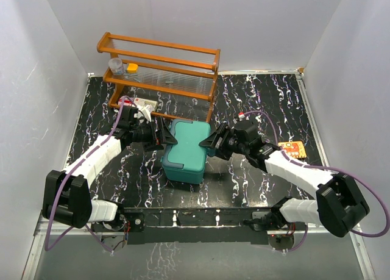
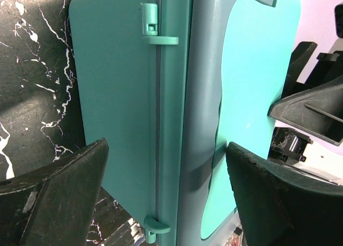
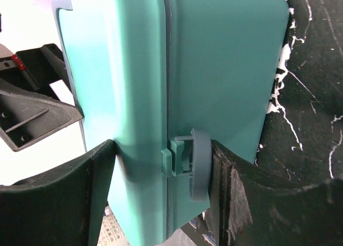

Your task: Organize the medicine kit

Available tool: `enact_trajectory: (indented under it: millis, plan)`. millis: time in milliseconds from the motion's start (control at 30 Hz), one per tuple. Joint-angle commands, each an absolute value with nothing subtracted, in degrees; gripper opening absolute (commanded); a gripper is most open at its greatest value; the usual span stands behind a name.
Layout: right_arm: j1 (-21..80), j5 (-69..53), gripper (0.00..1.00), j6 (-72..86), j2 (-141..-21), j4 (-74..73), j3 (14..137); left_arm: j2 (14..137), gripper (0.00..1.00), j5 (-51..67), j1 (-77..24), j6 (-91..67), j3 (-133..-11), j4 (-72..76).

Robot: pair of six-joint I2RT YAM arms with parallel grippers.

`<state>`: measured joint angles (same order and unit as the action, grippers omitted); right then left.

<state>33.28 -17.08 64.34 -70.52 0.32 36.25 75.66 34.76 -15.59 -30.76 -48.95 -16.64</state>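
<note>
The teal-green medicine kit (image 1: 186,150) lies shut in the middle of the black marbled table, between my two grippers. My left gripper (image 1: 166,135) is open at the kit's left, hinged side. In the left wrist view (image 2: 167,149) its jaws stand wide in front of that side, with both hinges (image 2: 155,26) showing. My right gripper (image 1: 210,141) is open at the kit's right side. In the right wrist view (image 3: 163,149) one finger lies by the lid. The other rests against the grey latch (image 3: 199,163), which stands out from the box.
A wooden rack (image 1: 161,63) stands at the back left, with a small jar (image 1: 116,65) and an orange-capped item (image 1: 131,67) on its shelf. A white box (image 1: 143,104) lies under it. An orange packet (image 1: 292,150) lies at the right. White walls close in three sides.
</note>
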Motion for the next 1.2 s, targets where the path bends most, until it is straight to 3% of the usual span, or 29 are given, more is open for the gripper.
enact_trajectory:
  millis: [0,167,400,700,1167]
  plan:
    - [35.75,-7.56,0.59,60.38,-70.24,-18.60,40.01,76.46,0.88,30.58,-15.75,-28.83,-46.74,-19.97]
    - [36.51,-6.26,0.60,60.36,-69.81,-21.85,41.92,76.73,0.88,30.53,-15.76,-28.65,-46.60,-19.61]
    - [37.39,-5.45,0.51,60.62,-69.27,-24.66,44.44,77.07,0.88,30.93,-15.78,-28.57,-46.24,-18.94]
    - [38.43,-5.73,0.46,60.66,-68.31,-24.61,46.70,76.91,0.88,30.41,-15.80,-28.56,-46.15,-19.31]
    - [39.90,-2.71,0.55,60.21,-69.30,-27.83,50.10,76.73,0.88,30.32,-15.76,-28.65,-46.58,-19.74]
